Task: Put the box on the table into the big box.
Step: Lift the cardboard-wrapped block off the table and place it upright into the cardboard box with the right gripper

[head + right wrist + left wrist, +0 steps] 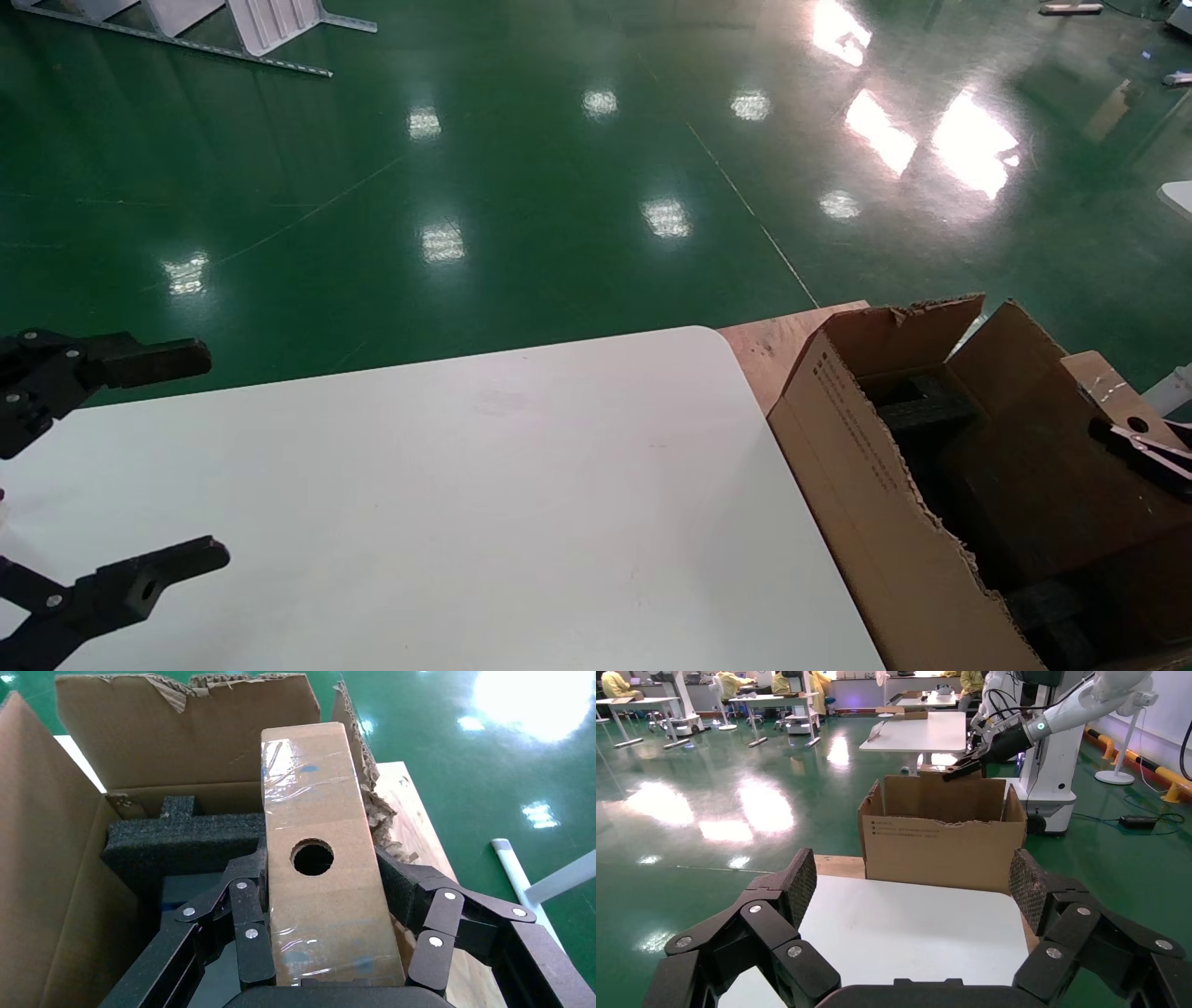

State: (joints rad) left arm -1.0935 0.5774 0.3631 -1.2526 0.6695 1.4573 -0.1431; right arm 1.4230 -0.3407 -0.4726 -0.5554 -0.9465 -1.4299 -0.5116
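Observation:
My right gripper (321, 878) is shut on the small brown taped box (320, 811), its pads on the two long sides and the round black hole facing the camera. It holds the box over the right rim of the big box (42, 881), to the right of the black foam (176, 839). In the head view the box (1103, 382) and right gripper (1134, 436) are at the far right, partly outside the big box's (866, 485) outline. My left gripper (186, 461) is open and empty over the left end of the white table (521, 485); it also shows in the left wrist view (912, 881).
The big box stands on a wooden board (773, 340) against the table's right edge, its ragged flaps (913, 331) raised. Green floor lies beyond the table. The left wrist view shows the big box (944, 846) past the table (912, 931), and other tables far off.

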